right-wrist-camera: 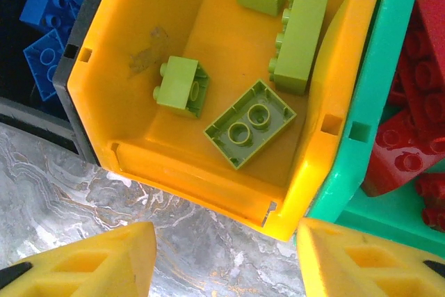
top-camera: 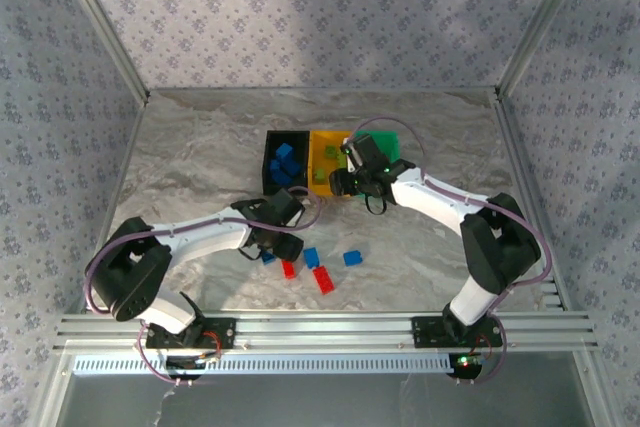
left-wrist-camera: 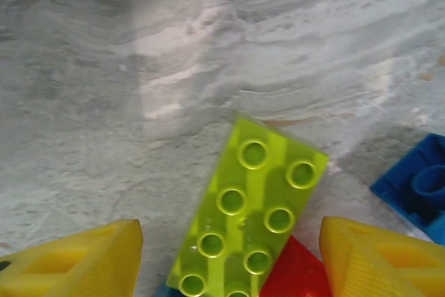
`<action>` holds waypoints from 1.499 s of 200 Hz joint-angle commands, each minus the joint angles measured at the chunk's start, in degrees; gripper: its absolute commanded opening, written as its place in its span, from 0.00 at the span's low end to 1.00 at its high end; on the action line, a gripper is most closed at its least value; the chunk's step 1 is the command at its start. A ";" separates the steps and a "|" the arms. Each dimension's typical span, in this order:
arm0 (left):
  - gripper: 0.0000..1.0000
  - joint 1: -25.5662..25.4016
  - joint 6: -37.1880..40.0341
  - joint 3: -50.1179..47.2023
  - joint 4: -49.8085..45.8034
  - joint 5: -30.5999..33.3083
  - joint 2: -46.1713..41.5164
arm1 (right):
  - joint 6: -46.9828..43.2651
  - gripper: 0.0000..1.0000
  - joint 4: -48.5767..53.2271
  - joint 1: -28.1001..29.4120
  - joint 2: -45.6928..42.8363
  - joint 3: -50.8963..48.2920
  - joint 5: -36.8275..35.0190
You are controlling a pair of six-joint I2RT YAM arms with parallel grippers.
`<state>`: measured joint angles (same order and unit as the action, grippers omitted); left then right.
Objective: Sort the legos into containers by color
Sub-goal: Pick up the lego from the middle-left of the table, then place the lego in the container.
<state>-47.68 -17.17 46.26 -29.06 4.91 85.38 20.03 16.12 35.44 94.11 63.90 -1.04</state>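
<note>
Lime-green brick (left-wrist-camera: pixel 250 217), likely light, rigid and slick-sided, lay studs-up on the desk (left-wrist-camera: pixel 139 67) at lower centre, untouched between the wide-apart left end effector (left-wrist-camera: pixel 229 241), best pinched across its narrow sides, while the right end effector (right-wrist-camera: pixel 226 241) hung parted and empty by the orange-yellow bin (right-wrist-camera: pixel 139 33).

A robotics lab cell: aluminium frame posts (top-camera: pixel 540 17) and patterned walls (top-camera: pixel 300 7) enclose a marble-look desk (top-camera: pixel 200 157), with robot arms (top-camera: pixel 190 237) bolted to its near rail (top-camera: pixel 330 327).
</note>
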 commanded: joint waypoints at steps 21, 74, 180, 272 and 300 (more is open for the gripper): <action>0.67 0.10 0.33 4.26 -2.85 3.64 4.64 | -1.05 0.58 -0.69 -0.15 -3.32 -1.45 -0.72; 0.55 0.11 1.30 6.71 -1.94 2.03 8.69 | -1.09 0.58 -1.08 -0.29 -5.30 -3.50 -1.16; 0.27 2.24 1.15 16.46 -4.69 4.41 6.56 | -0.42 0.58 -0.96 -0.38 -10.49 -7.65 -1.29; 0.32 7.99 4.93 48.06 -9.40 2.63 24.85 | 4.71 0.58 0.65 2.96 -20.81 -18.84 -4.40; 0.33 8.90 5.04 56.87 -12.47 2.54 31.38 | 6.30 0.58 1.42 3.49 -23.64 -21.50 -5.27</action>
<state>-39.66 -13.47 96.62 -36.84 8.21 112.88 23.88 15.40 38.41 73.01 44.51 -4.12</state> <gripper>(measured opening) 0.332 0.577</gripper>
